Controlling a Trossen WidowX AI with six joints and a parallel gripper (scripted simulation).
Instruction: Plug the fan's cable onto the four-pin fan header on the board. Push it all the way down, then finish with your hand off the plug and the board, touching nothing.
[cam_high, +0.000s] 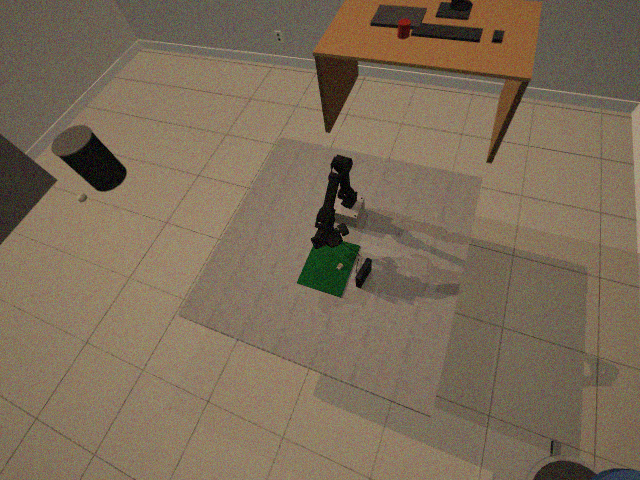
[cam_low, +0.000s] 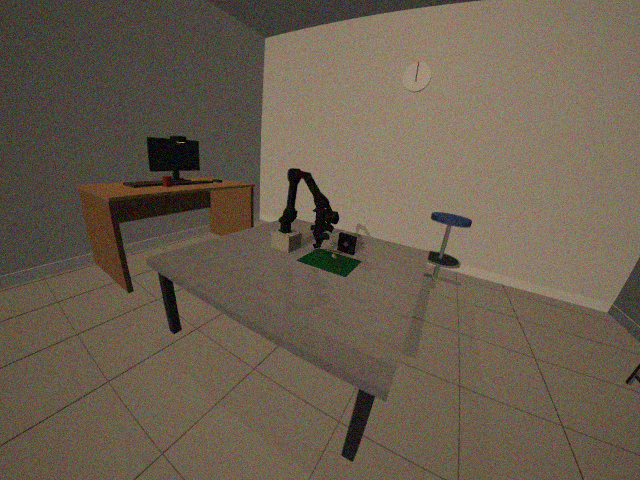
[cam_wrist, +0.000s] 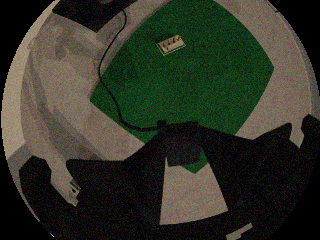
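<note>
A green board lies flat on the grey table. A small pale four-pin header stands on it. A black fan stands beside the board. Its thin black cable runs from the fan to a dark plug. My gripper is shut on the plug and holds it over the board's near edge, well short of the header.
The arm's white base block stands behind the board. An orange desk, a dark bin and a blue stool stand off the table.
</note>
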